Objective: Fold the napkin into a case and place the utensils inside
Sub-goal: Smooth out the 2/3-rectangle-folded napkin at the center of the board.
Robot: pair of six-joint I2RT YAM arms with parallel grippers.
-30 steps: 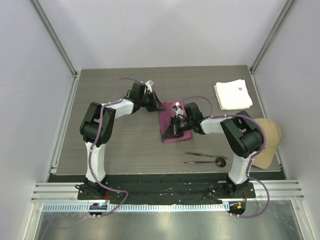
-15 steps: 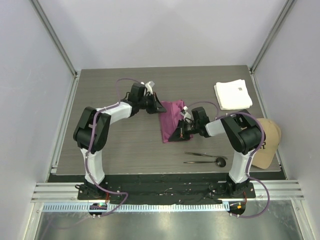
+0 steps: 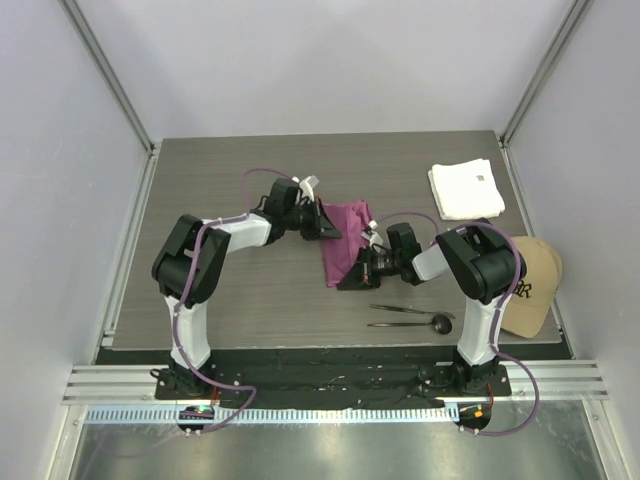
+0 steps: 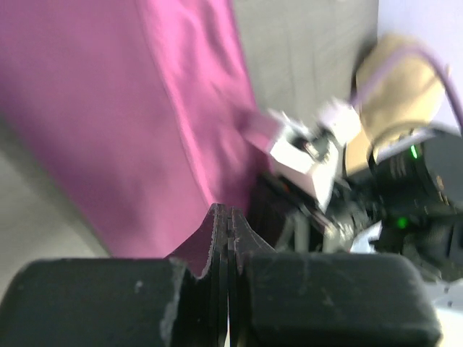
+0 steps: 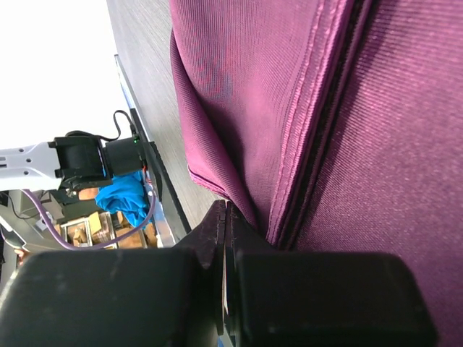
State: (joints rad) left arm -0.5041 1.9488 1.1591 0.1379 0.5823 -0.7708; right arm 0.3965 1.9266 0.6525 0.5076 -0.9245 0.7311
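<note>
Your left gripper (image 3: 328, 226) is shut and empty above the napkin (image 3: 346, 238), and your right gripper (image 3: 353, 279) is clamped on its near edge. Once both grip it, move them across together at one height, so the fold lands straight and flat. The napkin lies left of the white cloth (image 3: 465, 188) and nearer the arms, a narrow band whose long axis runs roughly far to near.

The top view looks steeply down from high behind both arms (image 3: 200, 265) onto the whole surface (image 3: 250, 300). Each wrist view peers along its own jaws, very close to the napkin (image 3: 347, 232) just ahead of them. All three share that cloth.
</note>
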